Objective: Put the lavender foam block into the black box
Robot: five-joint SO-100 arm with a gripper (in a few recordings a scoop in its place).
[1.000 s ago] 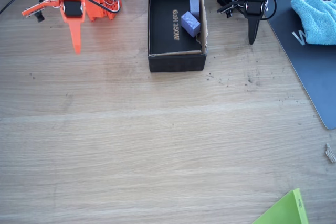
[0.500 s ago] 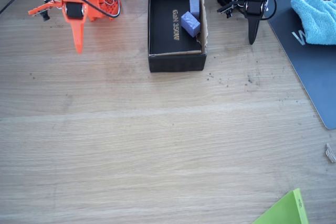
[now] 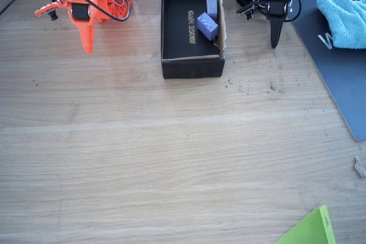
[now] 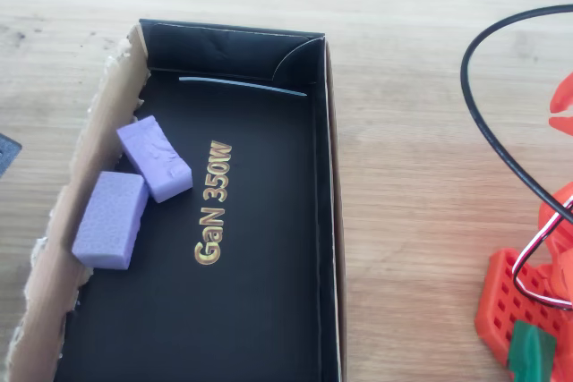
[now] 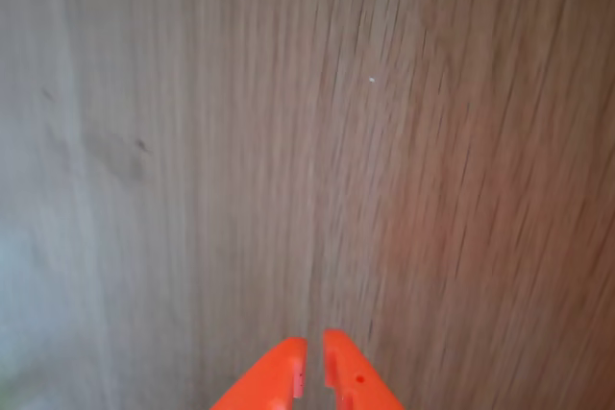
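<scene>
I see the lavender foam block lying inside the black box, touching a paler block. My orange gripper hangs over the table left of the box, jaws clenched and empty.

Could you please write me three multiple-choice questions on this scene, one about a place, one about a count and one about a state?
1. Where is the lavender foam block?
A. on the bare table
B. inside the black box
C. on the blue cloth

2. How many foam blocks lie in the box?
A. one
B. two
C. four

3. What state is the orange gripper in?
A. shut and empty
B. shut on a block
C. wide open

Answers:
1 B, it lies on the box floor beside the gold lettering.
2 B, a paler lavender block lies next to it.
3 A, the wrist view shows the fingers nearly together over bare wood.
</scene>
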